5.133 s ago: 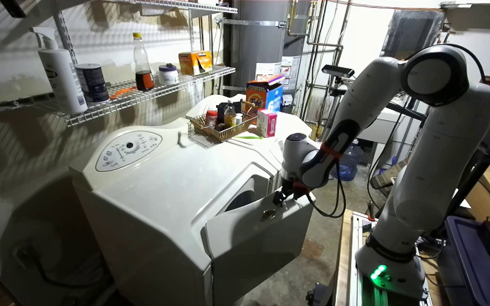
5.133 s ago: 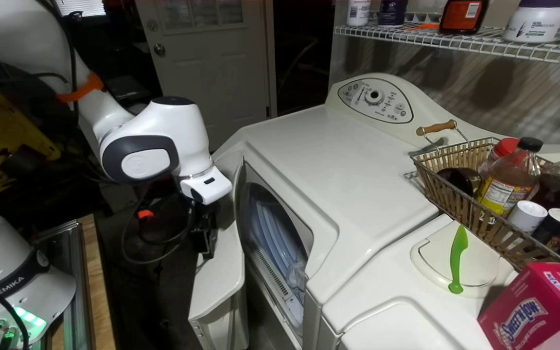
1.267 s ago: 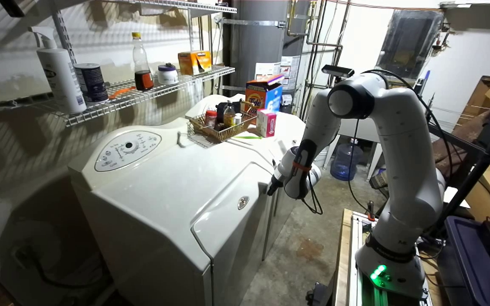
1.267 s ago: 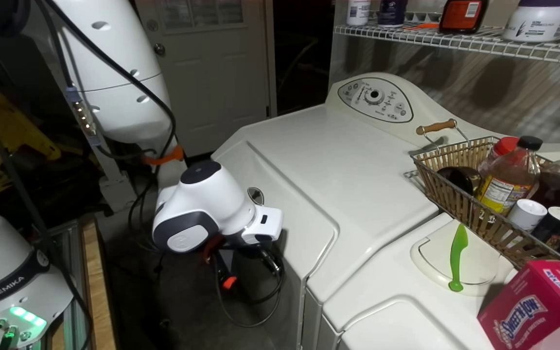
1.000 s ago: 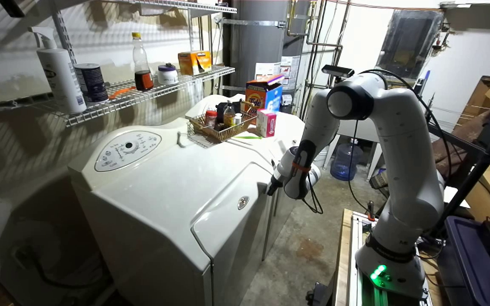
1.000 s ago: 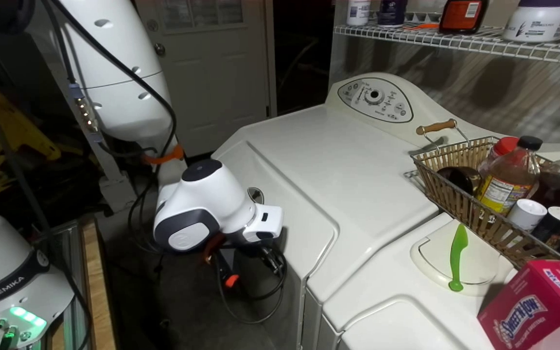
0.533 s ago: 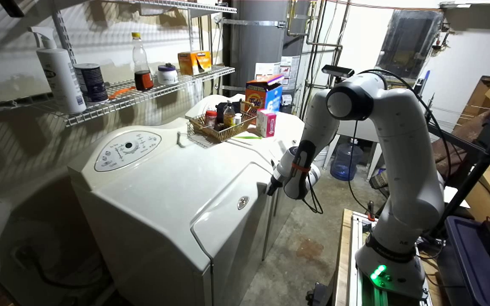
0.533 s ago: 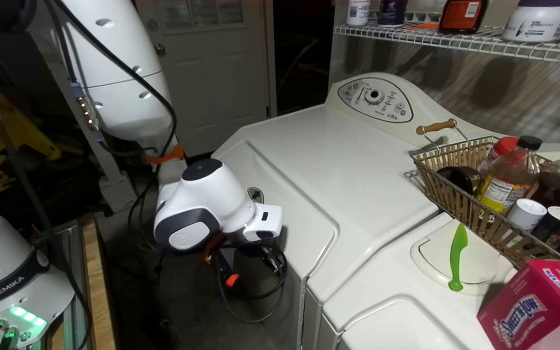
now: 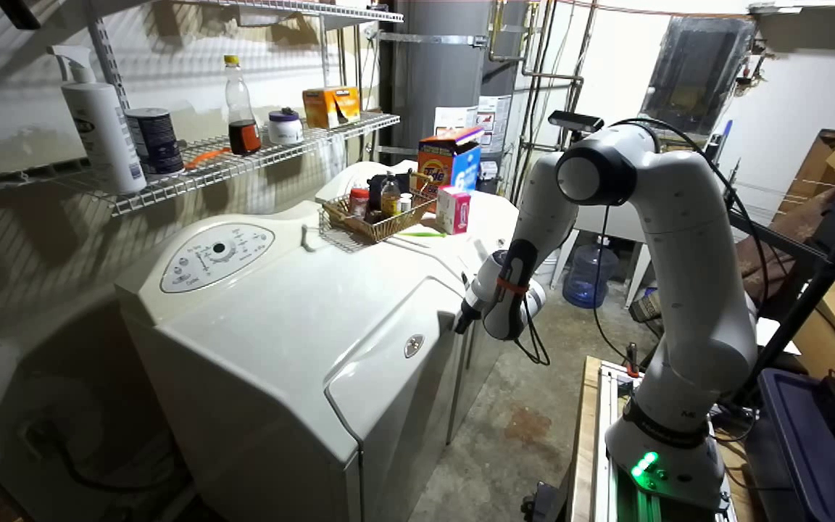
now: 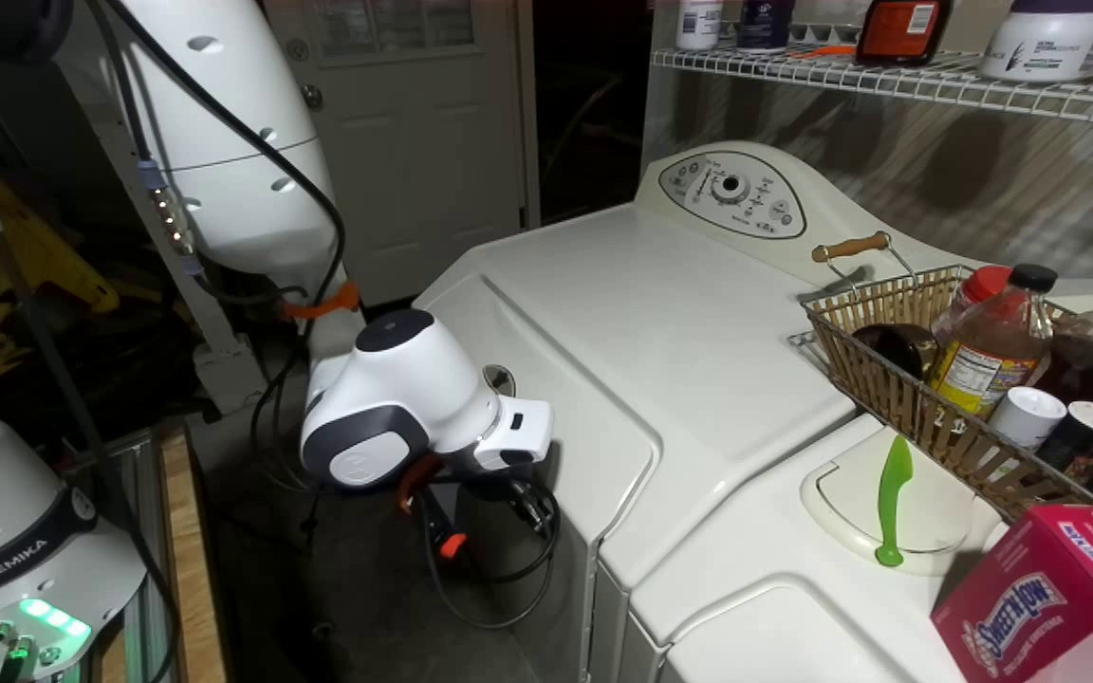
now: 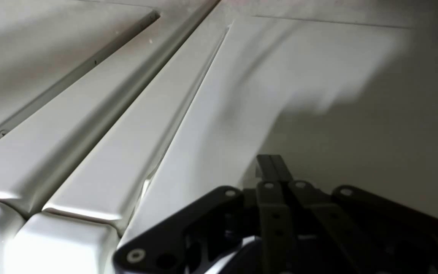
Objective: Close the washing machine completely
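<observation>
The washing machine (image 9: 265, 312) is the large white appliance seen in both exterior views. Its front door (image 9: 381, 370) lies about flush with the frame, with an oval badge (image 9: 414, 346) near the top. From the wrist, a thin dark seam runs along the door's side edge, widening to a small bright gap near its upper corner; whether it is latched I cannot tell. My gripper (image 11: 270, 160) is shut, fingers together and nothing between them. Its fingertips point at the door face, very near or touching. In an exterior view the gripper (image 9: 462, 325) stands at the door's far side.
A second white appliance (image 10: 793, 636) adjoins the machine, bearing a wicker basket (image 10: 926, 408) of bottles, a pink box (image 10: 1021, 607) and a green utensil (image 10: 891, 503). A wire shelf (image 9: 272, 156) hangs above. Loose cable (image 10: 546, 569) dangles below my wrist.
About five seconds ago the door stood ajar with my gripper at its top edge; now it lies against the frame and the gripper is before it. Over the last second nothing visibly moved.
</observation>
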Controlling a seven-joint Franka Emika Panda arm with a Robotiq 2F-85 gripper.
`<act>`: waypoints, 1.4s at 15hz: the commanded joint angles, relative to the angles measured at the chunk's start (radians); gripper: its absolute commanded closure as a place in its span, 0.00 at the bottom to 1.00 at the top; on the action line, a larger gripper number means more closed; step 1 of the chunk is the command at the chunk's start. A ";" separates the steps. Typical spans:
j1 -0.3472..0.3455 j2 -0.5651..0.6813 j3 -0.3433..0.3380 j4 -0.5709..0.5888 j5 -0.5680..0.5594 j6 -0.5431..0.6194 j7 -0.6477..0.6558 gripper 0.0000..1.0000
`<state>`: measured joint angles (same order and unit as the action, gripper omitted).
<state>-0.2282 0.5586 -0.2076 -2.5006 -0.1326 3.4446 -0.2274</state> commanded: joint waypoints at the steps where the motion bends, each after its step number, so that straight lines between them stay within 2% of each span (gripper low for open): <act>1: 0.005 -0.001 -0.004 -0.001 -0.004 -0.001 0.006 0.99; 7: 0.005 -0.001 -0.003 0.000 -0.004 -0.001 0.006 1.00; 12: 0.088 -0.061 -0.098 -0.044 0.020 -0.140 -0.011 1.00; 15: 0.117 -0.090 -0.131 -0.052 0.005 -0.209 -0.005 1.00; 18: 0.095 -0.127 -0.102 -0.066 -0.013 -0.223 -0.004 1.00; 21: 0.074 -0.131 -0.069 -0.067 -0.017 -0.190 -0.003 1.00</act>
<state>-0.1328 0.4669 -0.3056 -2.5443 -0.1353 3.2531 -0.2281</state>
